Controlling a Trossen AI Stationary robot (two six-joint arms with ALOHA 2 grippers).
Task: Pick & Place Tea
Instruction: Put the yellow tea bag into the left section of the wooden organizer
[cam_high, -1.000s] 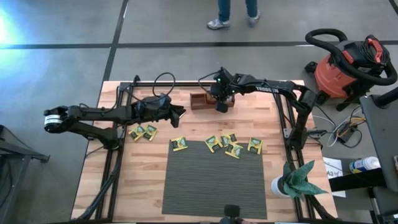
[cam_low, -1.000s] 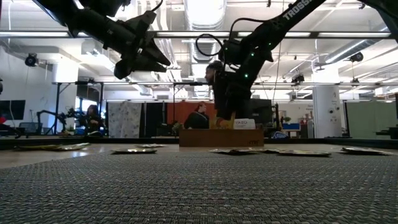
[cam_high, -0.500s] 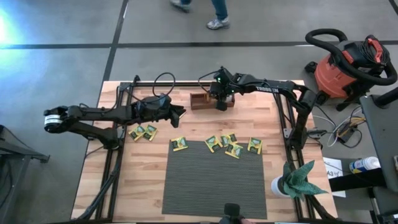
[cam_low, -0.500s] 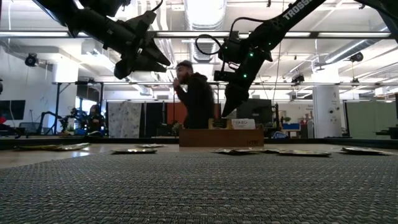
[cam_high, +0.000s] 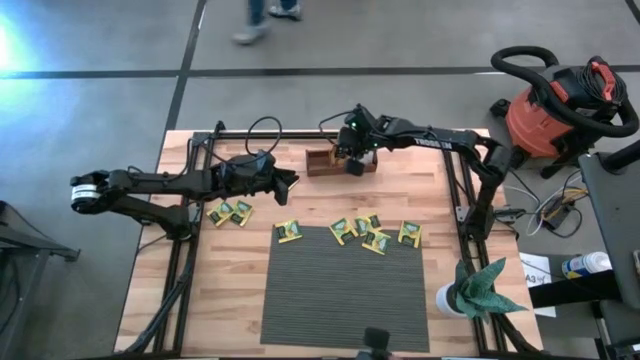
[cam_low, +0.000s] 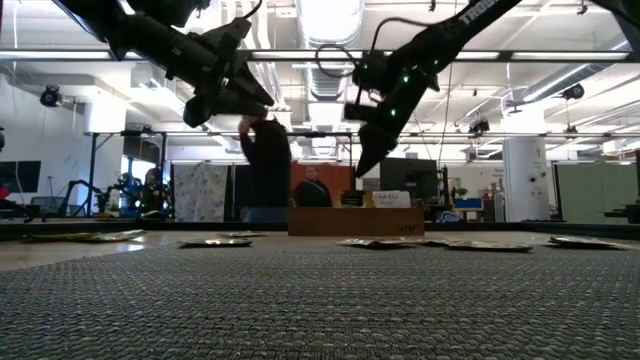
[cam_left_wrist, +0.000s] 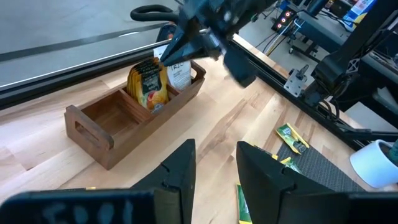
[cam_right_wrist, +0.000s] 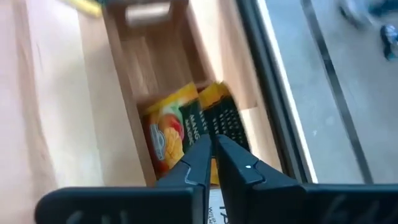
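Nearest the table's front edge lies a dark ribbed mat, w/ a white cup holding green leaves off its right corner. Along the mat's far edge sit loose tea sachets: one yellow-green sachet at the mat's left corner, then a cluster of four sachets on the mat's far-right part, some overlapping. Two more sachets lie on bare wood further left, just beside the left arm's frame.

Left gripper hangs above the table, left of centre, well apart from the tray; its fingers stand apart w/ nothing between them.

Beyond that, near the far edge, the wooden tray sits on the wooden table. Three compartments: one end bay looks bare, middle bay holds upright orange and yellow-green sachets, other end bay holds a white sachet. Right gripper hovers over the tray, raised clear of it in the low view, pointing down. Its fingers are together, almost touching, gripping nothing visible.

Past the table: a red shop vac at the right, and a person walking in the room behind; only legs show from above.
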